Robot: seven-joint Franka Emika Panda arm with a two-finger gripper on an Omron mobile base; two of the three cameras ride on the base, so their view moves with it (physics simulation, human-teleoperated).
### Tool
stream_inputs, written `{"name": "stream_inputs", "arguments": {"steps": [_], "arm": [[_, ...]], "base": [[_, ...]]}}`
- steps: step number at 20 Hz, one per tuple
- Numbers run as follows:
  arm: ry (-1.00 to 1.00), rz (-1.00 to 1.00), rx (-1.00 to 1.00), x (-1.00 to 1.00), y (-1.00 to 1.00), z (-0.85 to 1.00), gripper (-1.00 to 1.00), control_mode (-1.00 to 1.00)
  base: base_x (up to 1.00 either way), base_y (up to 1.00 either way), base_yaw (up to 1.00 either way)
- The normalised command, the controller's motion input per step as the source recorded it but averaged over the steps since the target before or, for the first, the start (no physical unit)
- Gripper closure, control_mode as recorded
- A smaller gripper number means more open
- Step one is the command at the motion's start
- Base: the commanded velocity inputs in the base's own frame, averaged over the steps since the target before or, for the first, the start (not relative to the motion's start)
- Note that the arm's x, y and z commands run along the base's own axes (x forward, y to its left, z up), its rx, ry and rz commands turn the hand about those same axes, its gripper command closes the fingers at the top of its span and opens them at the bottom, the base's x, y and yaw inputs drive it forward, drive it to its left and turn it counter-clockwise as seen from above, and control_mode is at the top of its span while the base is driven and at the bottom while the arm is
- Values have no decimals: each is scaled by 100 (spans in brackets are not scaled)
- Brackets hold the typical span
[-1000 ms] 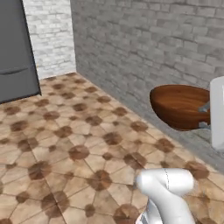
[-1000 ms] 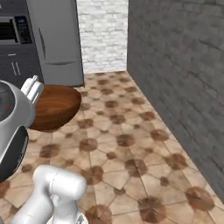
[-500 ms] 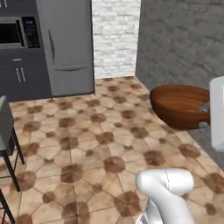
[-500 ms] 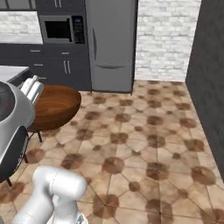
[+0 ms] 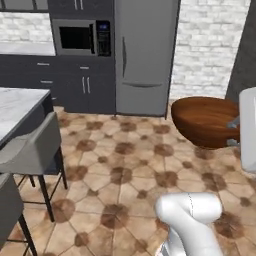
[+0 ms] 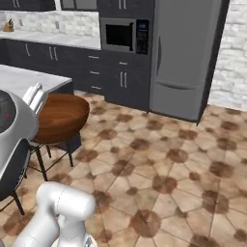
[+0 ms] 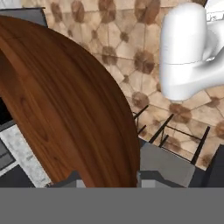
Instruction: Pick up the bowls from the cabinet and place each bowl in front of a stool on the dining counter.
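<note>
Reddish-brown bowl (image 5: 205, 121) gripped at its rim by the tool (image 7: 107, 180), carried above the tiled floor (image 5: 130, 165) near the counter (image 6: 29, 79)

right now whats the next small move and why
Probably keep carrying the wooden bowl toward the dining counter. The gripper is shut on the bowl's rim, holding it over the tiled floor, and the grey stools stand at the counter's edge, off to the side.

The wooden bowl (image 5: 205, 121) gets cut off on its right by the arm's white body, and in the hand view it runs off the left edge. The fingertips (image 7: 65, 180) are barely peeking out, so how they grip is hard to tell. The near stool (image 5: 9, 207) is cropped too.
</note>
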Motion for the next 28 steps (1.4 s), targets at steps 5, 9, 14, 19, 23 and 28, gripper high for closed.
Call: {"name": "stream_inputs", "arguments": {"steps": [5,9,14,19,23,28], "arm": [[0,0,0,0,0,0,100,100],[0,0,0,0,0,0,100,100],[0,0,0,0,0,0,100,100],[0,0,0,0,0,0,100,100],[0,0,0,0,0,0,100,100],[0,0,0,0,0,0,100,100]], "base": [[100,-28,56],[100,-31,57],[100,-31,64],[96,-33,75],[91,-30,76],[98,-38,62]]}}
